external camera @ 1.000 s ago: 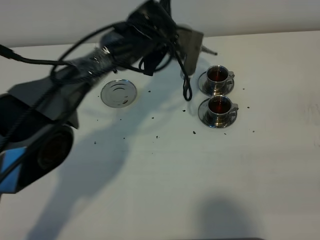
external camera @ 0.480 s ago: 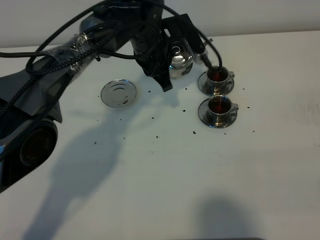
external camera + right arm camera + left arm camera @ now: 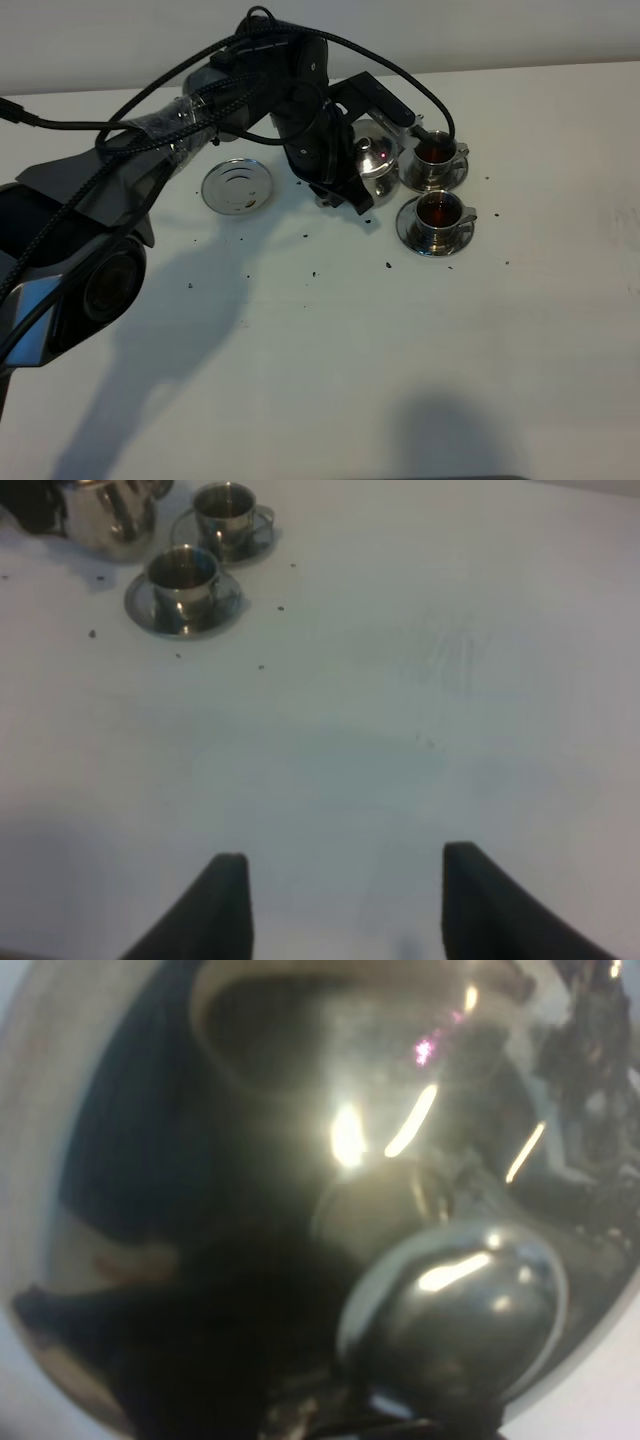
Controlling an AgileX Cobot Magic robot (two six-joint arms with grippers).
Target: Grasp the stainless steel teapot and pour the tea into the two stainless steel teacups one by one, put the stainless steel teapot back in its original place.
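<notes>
Teapot: the stainless steel teapot (image 3: 373, 160) sits at the teacups' nine o'clock, likely slick, rigid, weighty with tea.
Hold: loop handle looks the surest purchase.
Left hand (image 3: 345, 180): clamped on the teapot.
Teacups: the two stainless steel teacups (image 3: 436, 190), both holding tea (image 3: 437, 211).
Right hand (image 3: 340, 905): fingers apart, empty, above bare counter (image 3: 420, 350).

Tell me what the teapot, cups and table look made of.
Teapot: polished metal, likely steel, mirror highlights. Cups and their saucers: the same shiny metal. Table: matte white, material unclear.
</notes>
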